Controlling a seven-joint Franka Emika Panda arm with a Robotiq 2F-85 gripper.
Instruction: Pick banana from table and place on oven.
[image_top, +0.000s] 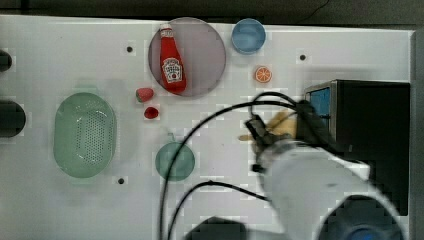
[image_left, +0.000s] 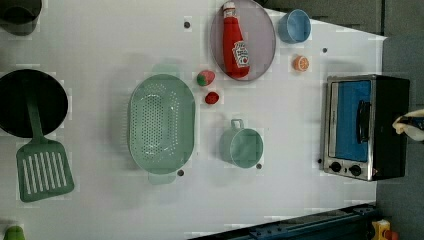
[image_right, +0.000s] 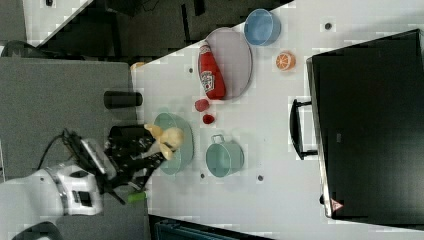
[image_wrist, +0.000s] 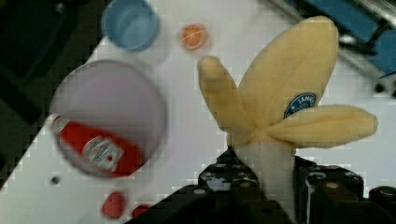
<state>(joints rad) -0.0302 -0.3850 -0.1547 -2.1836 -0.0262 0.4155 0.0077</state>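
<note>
Wrist view, nearest first: I see the gripper (image_wrist: 273, 186) clamped on the cream-white stem of the banana (image_wrist: 280, 98). The flesh end sits between the black jaws, and the pale yellow peel flaps fan out beyond them toward 12 and 3 o'clock, one bearing a blue sticker.

Beyond the banana, well below it, lies the white table (image_wrist: 187, 126), with a grey plate (image_wrist: 116, 98) carrying a ketchup bottle (image_wrist: 98, 149), a blue bowl (image_wrist: 130, 22) and an orange slice (image_wrist: 193, 36).

Top view: the banana (image_top: 281, 124) is held off the table (image_top: 60, 65), just at 9 o'clock of the oven (image_top: 372, 130) and near its blue door. A green cup (image_top: 175, 161) stands farther toward 9 o'clock.
</note>
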